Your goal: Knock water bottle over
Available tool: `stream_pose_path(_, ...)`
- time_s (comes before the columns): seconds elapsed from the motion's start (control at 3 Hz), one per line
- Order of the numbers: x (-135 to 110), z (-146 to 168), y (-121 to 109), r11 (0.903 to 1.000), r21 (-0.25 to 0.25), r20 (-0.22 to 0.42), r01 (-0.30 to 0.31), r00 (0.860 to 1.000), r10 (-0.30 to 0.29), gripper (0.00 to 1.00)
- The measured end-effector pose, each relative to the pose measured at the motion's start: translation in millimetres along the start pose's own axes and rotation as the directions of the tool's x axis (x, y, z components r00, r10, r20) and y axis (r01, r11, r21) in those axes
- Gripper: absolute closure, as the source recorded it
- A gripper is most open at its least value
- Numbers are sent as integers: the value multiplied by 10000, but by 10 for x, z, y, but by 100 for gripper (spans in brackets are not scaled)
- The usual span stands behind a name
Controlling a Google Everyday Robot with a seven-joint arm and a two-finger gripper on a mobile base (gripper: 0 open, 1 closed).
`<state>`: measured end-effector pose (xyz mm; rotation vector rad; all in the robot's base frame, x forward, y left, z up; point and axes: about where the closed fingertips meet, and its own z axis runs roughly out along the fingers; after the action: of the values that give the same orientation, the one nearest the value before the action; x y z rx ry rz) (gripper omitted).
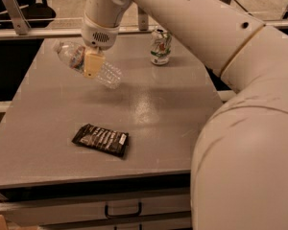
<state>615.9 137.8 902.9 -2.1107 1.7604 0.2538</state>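
The water bottle (107, 74), clear ribbed plastic with a white cap and a red, white and blue label band, is tipped more than halfway onto its side over the far left part of the grey table (48, 128). Its cap points up and to the left and its base is down to the right, near the tabletop. My gripper (92, 65) hangs from the white arm and sits right against the bottle's middle, covering part of the label.
A white-and-green drink can (160, 46) stands upright at the table's far side, right of the bottle. A dark snack packet (101, 140) lies flat near the front. My white arm fills the right side. A drawer with a handle (122, 210) is below the front edge.
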Motion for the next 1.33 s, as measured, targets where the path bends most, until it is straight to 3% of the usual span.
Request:
stream_pose_path(0.33,-89,190,163,9956,-661,-568,658,9960,-696,59)
stream_pose_path(0.67,-273,351,310,9847,-1197,-756,1264,9878,-1359,35)
stream_pose_path(1.0,-377,416,372,9774,-1428,-833,1557,9822,-1686,12)
stream_pose_path(1.33,-404,464,435,9745,-1573,-876,1601,9806,-1753,0)
